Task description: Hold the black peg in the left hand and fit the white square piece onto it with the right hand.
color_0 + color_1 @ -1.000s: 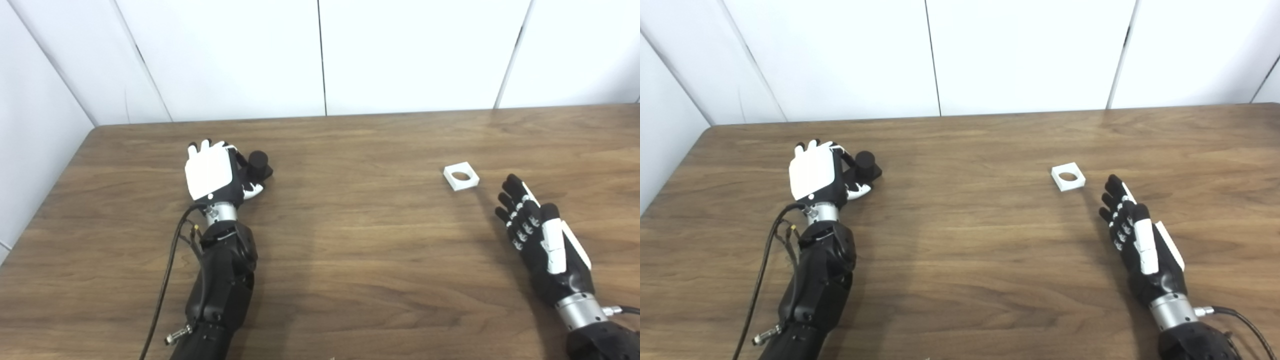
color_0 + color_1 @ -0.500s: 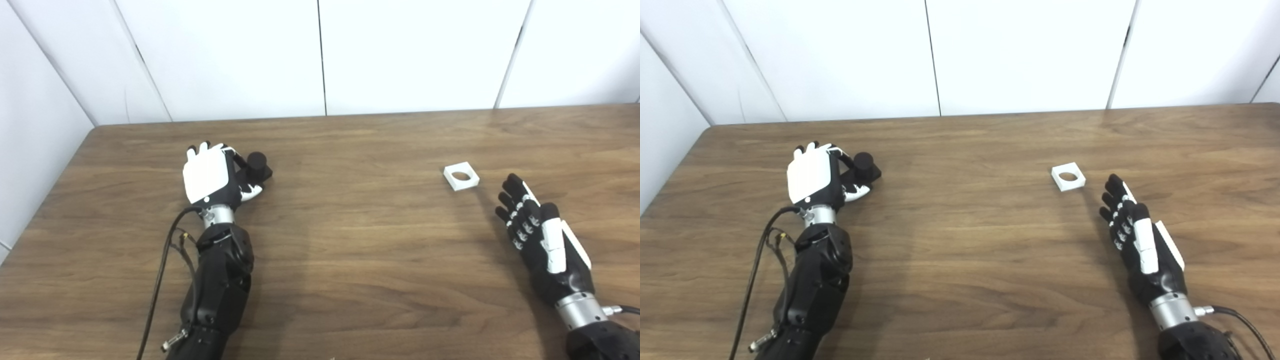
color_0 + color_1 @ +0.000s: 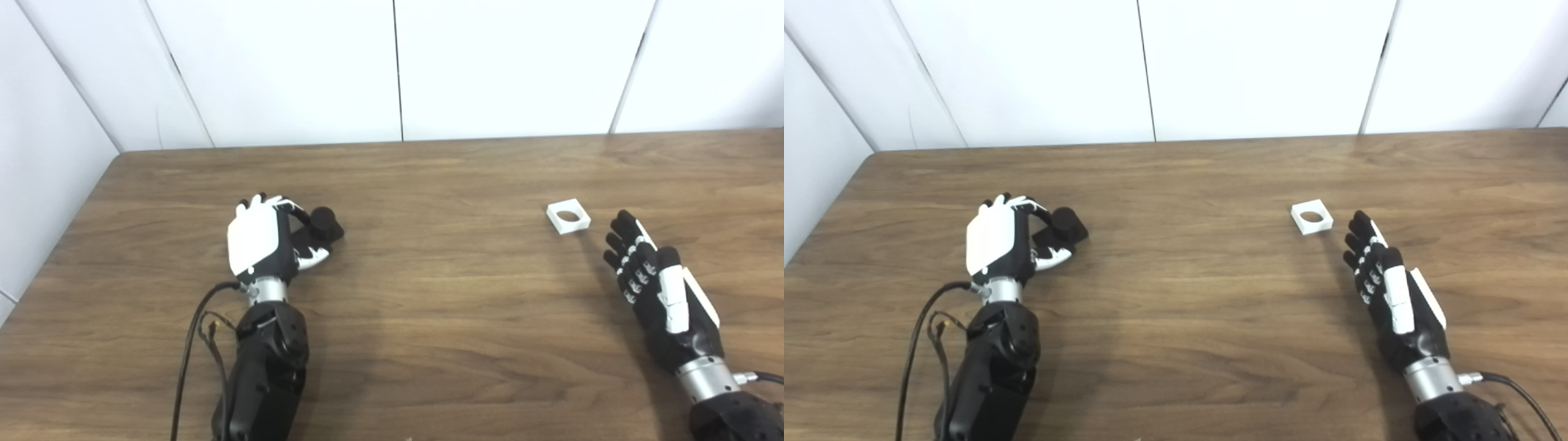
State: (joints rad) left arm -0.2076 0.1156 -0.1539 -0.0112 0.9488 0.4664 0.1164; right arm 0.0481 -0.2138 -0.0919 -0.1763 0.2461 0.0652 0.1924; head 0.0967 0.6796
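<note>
The black peg, a short cylinder on a square black base, is at the left of the wooden table. My left hand has its fingers and thumb curled around the base, its white back facing me; the cylinder sticks out to the right. The white square piece with a round hole lies flat at the right. My right hand is open with straight fingers and holds nothing. It hovers, just near and to the right of the piece, with a small gap to the fingertips.
White wall panels stand behind the table's far edge. The table's left edge runs well away from my left arm. Black cables trail beside the left forearm.
My left hand has kept its hold on the black peg and drawn it toward me and slightly right. The right hand and white piece have held still. The view shifted slightly.
</note>
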